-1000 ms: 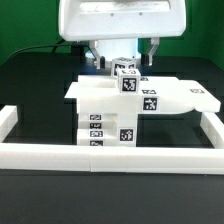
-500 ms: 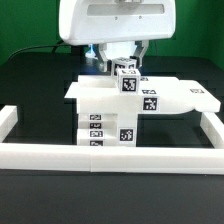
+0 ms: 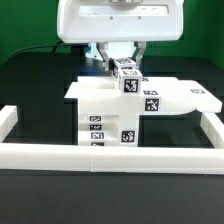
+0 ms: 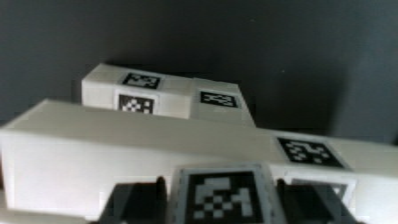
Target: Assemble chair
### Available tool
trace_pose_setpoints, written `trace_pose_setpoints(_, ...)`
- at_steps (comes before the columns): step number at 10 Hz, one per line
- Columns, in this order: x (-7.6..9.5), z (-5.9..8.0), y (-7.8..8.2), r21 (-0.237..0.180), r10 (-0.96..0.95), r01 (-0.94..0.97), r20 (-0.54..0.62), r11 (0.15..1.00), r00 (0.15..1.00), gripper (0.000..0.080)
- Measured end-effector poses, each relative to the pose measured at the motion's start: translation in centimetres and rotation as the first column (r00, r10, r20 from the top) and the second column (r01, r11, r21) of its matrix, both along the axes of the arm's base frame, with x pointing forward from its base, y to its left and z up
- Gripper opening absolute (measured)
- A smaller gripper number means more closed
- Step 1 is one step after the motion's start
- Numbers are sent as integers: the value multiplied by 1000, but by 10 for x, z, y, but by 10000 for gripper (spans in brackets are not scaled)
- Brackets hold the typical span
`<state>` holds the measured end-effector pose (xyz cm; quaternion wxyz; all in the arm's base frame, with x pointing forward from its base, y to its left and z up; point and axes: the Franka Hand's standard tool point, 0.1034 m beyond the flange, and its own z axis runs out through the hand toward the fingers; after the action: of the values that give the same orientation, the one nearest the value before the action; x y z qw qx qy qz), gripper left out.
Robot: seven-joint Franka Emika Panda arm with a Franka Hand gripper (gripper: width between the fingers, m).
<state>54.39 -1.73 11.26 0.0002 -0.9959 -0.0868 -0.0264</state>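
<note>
My two dark fingers (image 4: 128, 200) stand on either side of a small white block (image 4: 224, 192) that carries a square black-and-white tag — they are clenched on it, one finger against each flank, as the wrist view shows. In the exterior view my gripper (image 3: 122, 62) hangs below the white body of my arm (image 3: 118, 22), with the same tagged block (image 3: 126, 76) between the fingertips.

Just beneath my fingers lies the flat white plate (image 3: 140, 98) of the chair, a broad slab with a tag (image 3: 150, 103) on its front edge. The block I hold stands on the plate's top, at its rear edge; I cannot tell whether it is seated in the plate or only resting on it. The wrist view shows the plate (image 4: 107, 140) as a wide pale surface running under my fingers, with a tag (image 4: 306, 152) off to one side of them.

Farther out, below and in front of the plate, blocky white legs (image 3: 108, 130) with tags are stacked under the plate's front edge. In the wrist view, beyond the plate, another white tagged part (image 4: 169, 95) lies on the dark table.

Outermost — a long low white border rail (image 3: 110, 155) without tags runs across the black table (image 3: 40, 90) in front of everything, and turns back along both sides.
</note>
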Motion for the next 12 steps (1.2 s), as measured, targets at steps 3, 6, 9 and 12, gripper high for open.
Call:
trace_pose_setpoints(3, 2, -1, -3, 22, -362, 361, 30, 932, 932, 287)
trace_pose_setpoints(6, 4, -1, -2, 79, -654, 651, 19, 755, 756, 287)
trace_pose_setpoints(9, 4, -1, -1, 81, -675, 672, 16, 736, 738, 287)
trace_pose_setpoints(12, 7, 3, -5, 31, -326, 325, 37, 945, 945, 572)
